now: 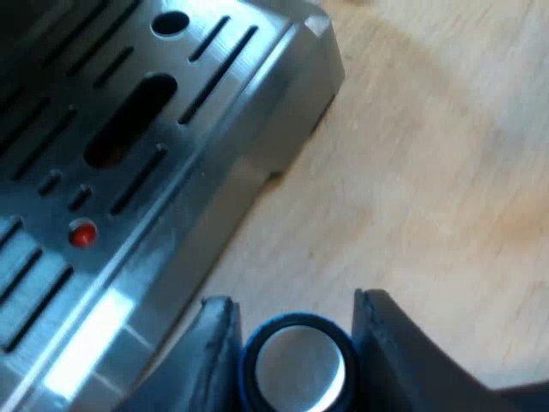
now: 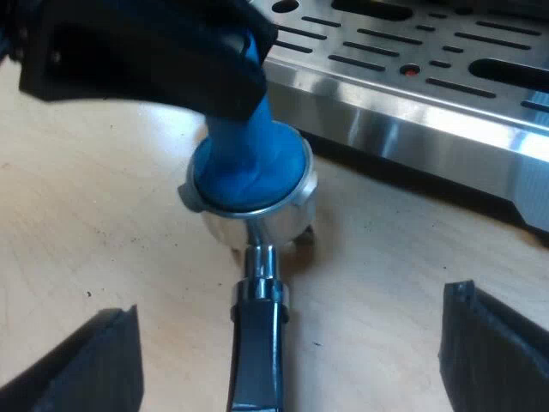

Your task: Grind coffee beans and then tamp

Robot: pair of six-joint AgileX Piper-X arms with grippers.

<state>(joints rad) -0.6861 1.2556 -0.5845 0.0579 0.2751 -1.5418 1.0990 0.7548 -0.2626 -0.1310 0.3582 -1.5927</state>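
Left end effector [image 1: 292, 302]: mine, pinching blue round tamper [image 2: 244, 163], seated in silver metal holder [image 2: 268, 219] on wooden table [image 2: 86, 232], near steel espresso machine [image 2: 412, 129]. Right end effector [image 2: 292, 300]: mine, fingers spread wide above the holder's dark handle [image 2: 256, 343].

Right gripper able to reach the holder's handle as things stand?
Likely yes: the right gripper is open astride the handle, nothing between. The left gripper holds the tamper in the holder, clear of the handle.
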